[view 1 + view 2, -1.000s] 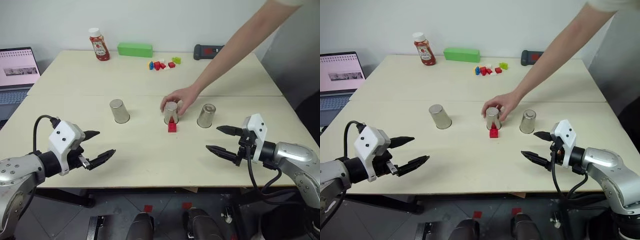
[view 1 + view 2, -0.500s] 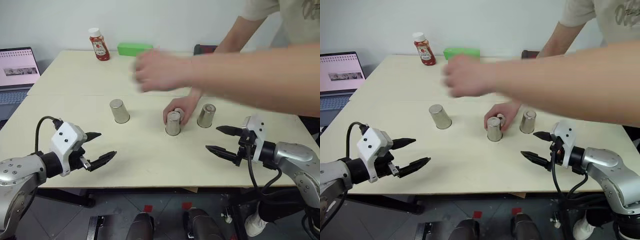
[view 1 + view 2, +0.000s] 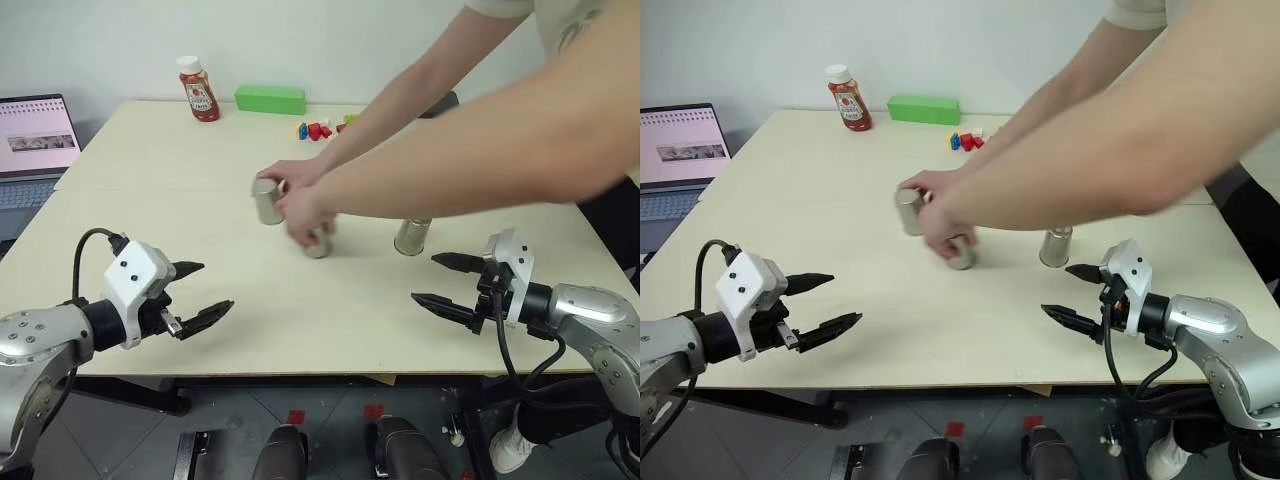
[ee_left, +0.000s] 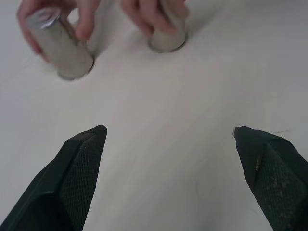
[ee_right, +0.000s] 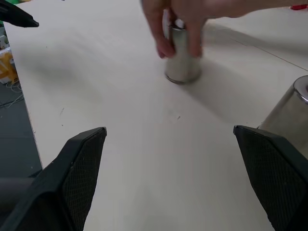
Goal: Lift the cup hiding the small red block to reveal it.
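- Bench (image 3: 150, 190) surface in front of both robot hands is left bare up to the near edge.
- Left hand (image 3: 195, 293) and right hand (image 3: 440, 281) are held wide open, gripping nothing.
- Two cups (image 3: 267, 201) (image 3: 318, 243) at 12 o'clock are covered by a person's hands (image 3: 305, 210); a third cup (image 3: 412, 236) stands free near the right hand.

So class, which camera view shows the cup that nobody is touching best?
The right eye view: the untouched cup stands mostly in view, upside down on the table beside the person's arm. The left eye view also has the arm across its top. The right wrist view catches its side at the frame's edge.
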Controlling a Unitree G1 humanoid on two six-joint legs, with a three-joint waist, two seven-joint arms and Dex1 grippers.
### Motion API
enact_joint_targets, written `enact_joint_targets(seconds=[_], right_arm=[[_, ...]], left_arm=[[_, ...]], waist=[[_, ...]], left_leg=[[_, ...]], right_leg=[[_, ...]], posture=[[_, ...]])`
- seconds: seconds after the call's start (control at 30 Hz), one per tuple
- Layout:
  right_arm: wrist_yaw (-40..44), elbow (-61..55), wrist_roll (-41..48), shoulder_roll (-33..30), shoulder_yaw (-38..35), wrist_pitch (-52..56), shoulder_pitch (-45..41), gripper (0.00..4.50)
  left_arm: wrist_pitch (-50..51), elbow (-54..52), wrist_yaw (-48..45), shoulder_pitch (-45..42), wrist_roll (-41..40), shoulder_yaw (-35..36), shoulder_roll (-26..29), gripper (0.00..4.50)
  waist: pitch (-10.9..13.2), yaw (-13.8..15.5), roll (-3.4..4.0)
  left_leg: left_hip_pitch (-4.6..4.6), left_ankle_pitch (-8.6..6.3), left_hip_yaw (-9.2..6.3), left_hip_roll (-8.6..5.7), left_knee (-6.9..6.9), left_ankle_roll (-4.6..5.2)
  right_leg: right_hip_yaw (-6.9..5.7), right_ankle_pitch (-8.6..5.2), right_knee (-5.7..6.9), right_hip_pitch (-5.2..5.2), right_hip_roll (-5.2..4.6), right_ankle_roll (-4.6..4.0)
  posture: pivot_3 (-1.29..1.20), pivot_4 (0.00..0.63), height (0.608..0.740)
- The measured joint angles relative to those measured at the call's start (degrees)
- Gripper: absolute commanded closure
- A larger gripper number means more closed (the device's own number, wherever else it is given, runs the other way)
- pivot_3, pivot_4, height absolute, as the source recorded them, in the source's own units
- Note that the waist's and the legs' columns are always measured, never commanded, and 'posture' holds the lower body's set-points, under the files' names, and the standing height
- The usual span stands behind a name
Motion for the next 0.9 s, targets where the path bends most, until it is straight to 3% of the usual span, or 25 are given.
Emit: enact_joint_targets(seconds=[0.9], right_arm=[[-3.7, -0.4, 2.7, 7.1, 6.2, 5.7, -10.9, 0.0]], left_arm=[[5.3, 9.3, 12.2, -9.1, 0.8, -0.1, -4.7, 0.03]], waist=[[0.0, 0.0, 0.0]], left_leg=[[0.0, 0.0, -0.04, 0.0, 0.0, 0.0]], right_leg=[[-0.04, 0.01, 0.03, 0.0, 0.01, 0.01]], posture=[[0.0, 0.15, 0.74]])
